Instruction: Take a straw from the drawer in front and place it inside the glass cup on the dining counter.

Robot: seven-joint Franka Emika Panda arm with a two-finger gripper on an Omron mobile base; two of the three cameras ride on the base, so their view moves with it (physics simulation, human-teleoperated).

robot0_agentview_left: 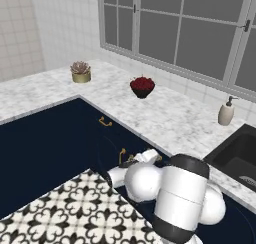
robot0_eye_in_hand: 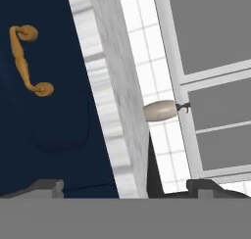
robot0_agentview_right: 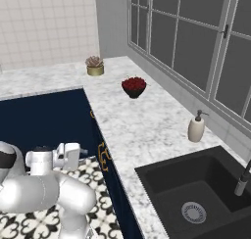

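The drawer (robot0_eye_in_hand: 59,115) is a navy-blue front under the marble worktop edge, and it looks shut. Its brass bar handle (robot0_eye_in_hand: 27,61) appears at the upper left of the hand view, which is rolled sideways. My gripper (robot0_eye_in_hand: 128,188) is open, its two dark fingertips (robot0_eye_in_hand: 46,186) spread wide with nothing between them. It hovers a short way in front of the drawer front, off to one side of the handle. From the base, the gripper (robot0_agentview_left: 129,159) sits low beside a brass handle (robot0_agentview_left: 122,155) below the worktop; the handle (robot0_agentview_right: 104,155) is just ahead of my hand. The straw, glass cup and dining counter are out of view.
The marble worktop (robot0_agentview_left: 150,113) carries a small plant pot (robot0_agentview_left: 80,72), a dark bowl of red fruit (robot0_agentview_left: 142,86) and a soap dispenser (robot0_agentview_left: 226,111). A black sink (robot0_agentview_right: 196,194) lies to the right. A second brass handle (robot0_agentview_left: 105,121) is further left. Patterned floor tiles (robot0_agentview_left: 75,208) lie below.
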